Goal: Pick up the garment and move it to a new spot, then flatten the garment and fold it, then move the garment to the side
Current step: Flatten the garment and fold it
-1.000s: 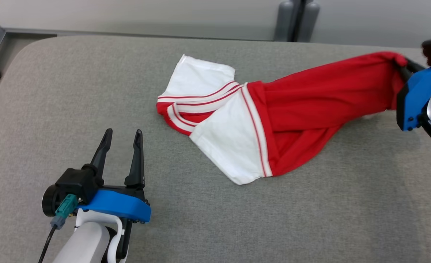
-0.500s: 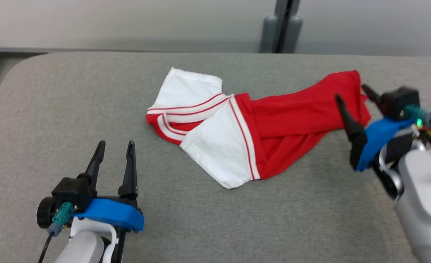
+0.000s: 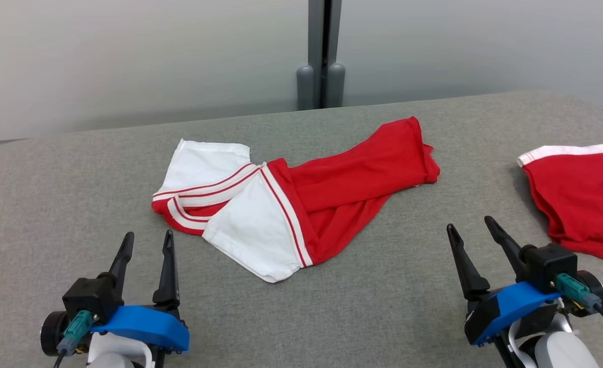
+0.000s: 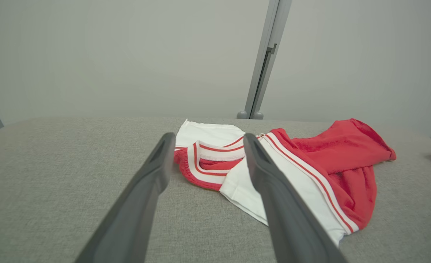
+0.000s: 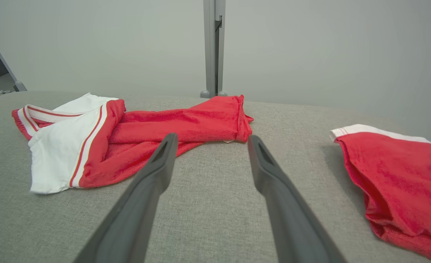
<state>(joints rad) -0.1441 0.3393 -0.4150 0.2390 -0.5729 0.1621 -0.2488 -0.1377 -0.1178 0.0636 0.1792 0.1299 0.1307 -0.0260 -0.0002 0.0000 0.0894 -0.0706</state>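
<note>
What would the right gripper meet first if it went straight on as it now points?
Probably the red end of the garment; the right gripper aims there, though the grey surface could come first; height unclear.

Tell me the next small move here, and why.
Probably reach the left pincer toward the garment, at its near white corner: it lies twisted and bunched on the table, unflattened; that pincer and the right pincer are open, holding nothing.

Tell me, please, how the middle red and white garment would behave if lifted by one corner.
Probably floppy: the red and white garment lies crumpled in overlapping folds, so it would likely drape. It looks thin, likely light. Pushed, it may bunch on the grey textured surface.
</note>
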